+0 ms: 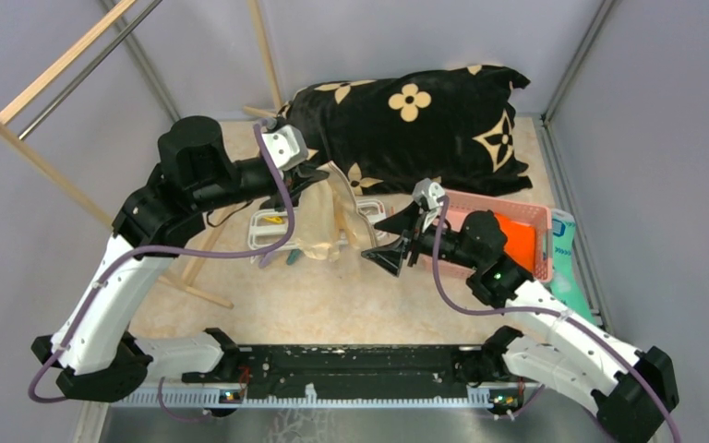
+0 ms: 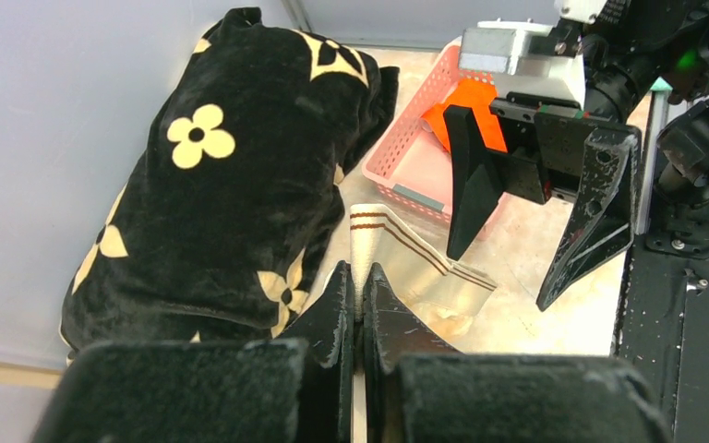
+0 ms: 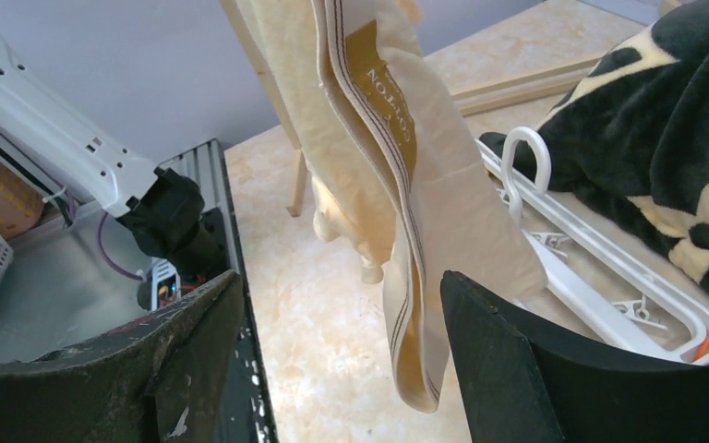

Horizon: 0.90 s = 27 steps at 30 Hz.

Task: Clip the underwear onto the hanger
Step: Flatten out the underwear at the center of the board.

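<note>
Wooden rack [image 1: 46, 166] is crowding the left wall. One left hand [image 2: 358, 286] is clamping tight on the striped waistband of the single underwear [image 1: 318, 226], cream and limp, which is dangling over the one white hanger [image 1: 268, 231] lying flat on the tabletop [image 1: 332, 305]. Bare tabletop is lying open in front of it. One right hand [image 1: 392, 245] is hovering near the cloth, jaws spread wide and gripping nothing. One pink basket [image 1: 540, 217] is sitting by the right wall.

Plain grey walls [image 1: 18, 258] enclose a beige marbled tabletop [image 1: 332, 305]; a wooden rack [image 1: 46, 172] with a metal bar [image 1: 83, 74] stands at the left
</note>
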Motion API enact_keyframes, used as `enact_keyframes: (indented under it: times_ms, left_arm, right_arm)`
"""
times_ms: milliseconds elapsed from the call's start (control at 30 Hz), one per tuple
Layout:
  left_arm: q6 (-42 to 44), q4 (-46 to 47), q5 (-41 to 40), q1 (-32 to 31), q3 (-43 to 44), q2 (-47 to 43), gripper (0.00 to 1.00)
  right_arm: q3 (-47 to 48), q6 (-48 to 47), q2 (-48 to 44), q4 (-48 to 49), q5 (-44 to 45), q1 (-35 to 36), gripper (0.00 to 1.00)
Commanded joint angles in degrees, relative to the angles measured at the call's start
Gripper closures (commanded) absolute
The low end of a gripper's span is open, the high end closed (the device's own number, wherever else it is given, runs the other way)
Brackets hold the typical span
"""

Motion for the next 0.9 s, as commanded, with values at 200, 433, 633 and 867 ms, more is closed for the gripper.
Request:
enact_keyframes:
  times_ms: [200, 433, 633, 867]
  left_arm:
    - [1.24, 0.26, 0.24, 0.1, 2.85, -0.27, 1.0]
    - [1.05, -0.08, 0.67, 0.11, 3.34, -0.29, 1.0]
    - [0.89, 0.28, 0.23, 0.1, 3.41, -0.25, 1.0]
    - [0.77, 0.27, -0.79, 0.1, 3.58, 0.34, 1.0]
  right_arm:
    - [1.39, -4.46, 4.58, 4.24, 3.93, 1.12, 0.23]
    - [0.25, -3.82, 6.68, 6.41, 3.35, 1.12, 0.27]
    - [-1.17, -2.02, 8.61, 9.68, 2.05, 1.36, 0.32]
    - [-1.37, -1.23, 11.07, 11.44, 1.29, 3.55, 0.34]
